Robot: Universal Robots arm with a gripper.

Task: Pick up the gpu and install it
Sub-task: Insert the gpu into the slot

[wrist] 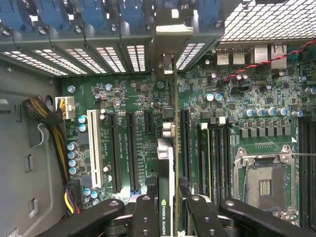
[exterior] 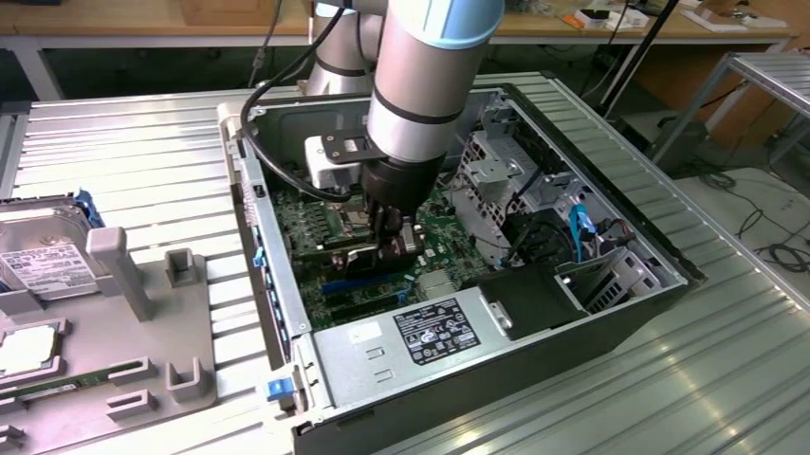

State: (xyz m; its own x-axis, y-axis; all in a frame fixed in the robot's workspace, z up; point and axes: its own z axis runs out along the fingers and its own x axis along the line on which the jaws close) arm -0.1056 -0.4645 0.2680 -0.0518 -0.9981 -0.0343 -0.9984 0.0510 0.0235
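The gpu (wrist: 167, 158) stands on edge over the green motherboard (wrist: 123, 98), inside the open computer case (exterior: 379, 379). My gripper (wrist: 170, 210) is shut on the gpu, with a black finger (wrist: 145, 217) on each face. The card's silver bracket (wrist: 174, 29) reaches the row of rear slot covers. It lines up between two black expansion slots (wrist: 132, 148). I cannot tell whether its lower edge sits in a slot. In the exterior view the gripper (exterior: 395, 242) is low inside the case, and the gpu (exterior: 355, 256) points toward the case wall on that view's left.
A white slot (wrist: 93, 143), a memory stick (wrist: 205, 158) and the CPU socket (wrist: 264, 185) flank the card. A cable bundle (wrist: 44, 113) lies by the case wall. The power supply (exterior: 431, 332) and drive cage (exterior: 506, 180) crowd the case. A hard drive (exterior: 38, 246) rests on the grey fixture (exterior: 152, 284).
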